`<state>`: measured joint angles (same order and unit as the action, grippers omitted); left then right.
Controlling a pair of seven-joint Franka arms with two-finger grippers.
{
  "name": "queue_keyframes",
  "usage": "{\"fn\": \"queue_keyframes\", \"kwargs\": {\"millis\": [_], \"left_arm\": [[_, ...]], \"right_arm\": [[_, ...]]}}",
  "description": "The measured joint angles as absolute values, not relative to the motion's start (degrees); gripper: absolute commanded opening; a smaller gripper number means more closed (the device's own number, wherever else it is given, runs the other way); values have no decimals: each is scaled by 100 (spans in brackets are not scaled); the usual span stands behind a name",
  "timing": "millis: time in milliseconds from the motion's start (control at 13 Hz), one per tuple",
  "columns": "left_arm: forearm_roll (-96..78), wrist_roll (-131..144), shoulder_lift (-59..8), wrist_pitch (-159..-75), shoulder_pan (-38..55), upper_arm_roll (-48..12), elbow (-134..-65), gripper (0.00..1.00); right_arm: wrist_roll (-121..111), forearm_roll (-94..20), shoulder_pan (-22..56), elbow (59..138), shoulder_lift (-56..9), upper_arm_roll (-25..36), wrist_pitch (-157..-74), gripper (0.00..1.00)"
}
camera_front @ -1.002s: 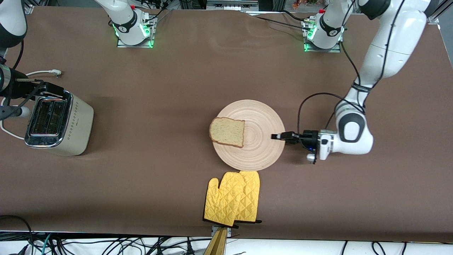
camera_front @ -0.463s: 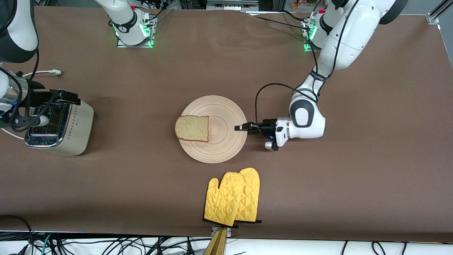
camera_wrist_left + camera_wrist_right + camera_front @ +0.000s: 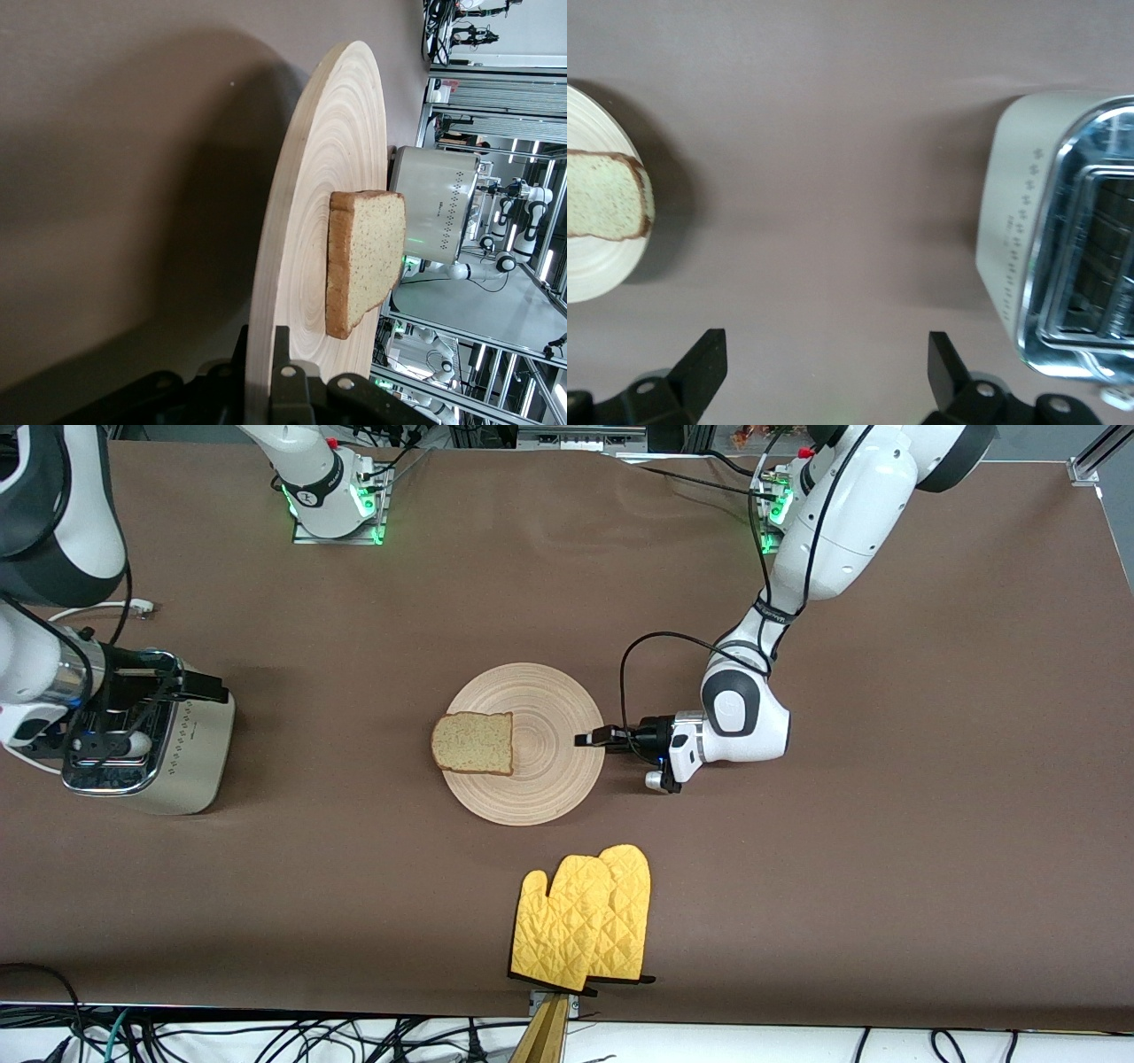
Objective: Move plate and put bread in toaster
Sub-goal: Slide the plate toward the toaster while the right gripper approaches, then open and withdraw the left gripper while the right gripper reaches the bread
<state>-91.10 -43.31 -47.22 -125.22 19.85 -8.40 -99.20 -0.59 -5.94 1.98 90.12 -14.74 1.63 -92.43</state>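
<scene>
The pale wooden plate (image 3: 549,717) lies mid-table with the bread (image 3: 472,742) on its edge toward the toaster (image 3: 190,753). My left gripper (image 3: 592,739) is shut on the plate's rim at the side toward the left arm's end. In the left wrist view the fingers clamp the rim of the plate (image 3: 319,204), with the bread (image 3: 363,257) and toaster (image 3: 434,208) farther off. My right gripper (image 3: 177,686) is open and empty over the toaster's plate-side edge. The right wrist view shows its spread jaws (image 3: 824,363) above bare table, between the toaster (image 3: 1014,239) and the bread (image 3: 602,195).
A pair of yellow oven mitts (image 3: 585,921) lies nearer the front camera than the plate. The toaster's white cord (image 3: 97,608) runs farther from the camera than the toaster. Both arm bases stand along the table's back edge.
My left gripper has carried the plate with the bread down and toward the toaster, by less in the last half second. My right gripper has moved over the toaster toward the plate.
</scene>
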Motion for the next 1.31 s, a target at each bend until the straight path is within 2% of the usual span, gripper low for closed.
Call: {"fn": "queue_keyframes", "kwargs": {"millis": [308,463,540,617,848,1002,1080,1234,1311], "left_arm": [[-9110,-4333,-4785,-12526,1985,-803,-9920,0],[-9117,-4333,-4788,-12527,1984,-790,-9919,18],[-9121,-4333,-4790,-12527,1985,-788,-9919,35],[-9159,-4333,-4793,-12526,1985,-788,-9919,37],[-9439,-4354,-4793,-12517,1985,-789,-9914,52],[-9450,-4354,-4793,-12513,1985,-788,-9911,54],[-9450,-4355,-4792,-12513,1983,-788,-9910,63],[-9450,-4355,-4780,-12512,1962,-757,-9907,100],[-9450,-4354,-4751,-12509,1901,-704,-9910,100]], "right_arm": [[347,-769,394,9228,-1607,148,-9592,100],[487,-791,556,9244,-1746,142,-9786,100],[541,-874,644,9255,-1842,139,-9931,100],[655,-1052,731,9264,-1954,135,-10082,100],[916,-1419,981,9304,-2288,126,-10587,100],[1138,-1487,1158,9424,-2440,123,-11065,100],[1268,-1496,1262,9517,-2482,120,-11309,100],[1613,-1498,1501,9692,-2522,117,-11707,100],[1789,-1498,1624,9754,-2542,113,-11866,100]]}}
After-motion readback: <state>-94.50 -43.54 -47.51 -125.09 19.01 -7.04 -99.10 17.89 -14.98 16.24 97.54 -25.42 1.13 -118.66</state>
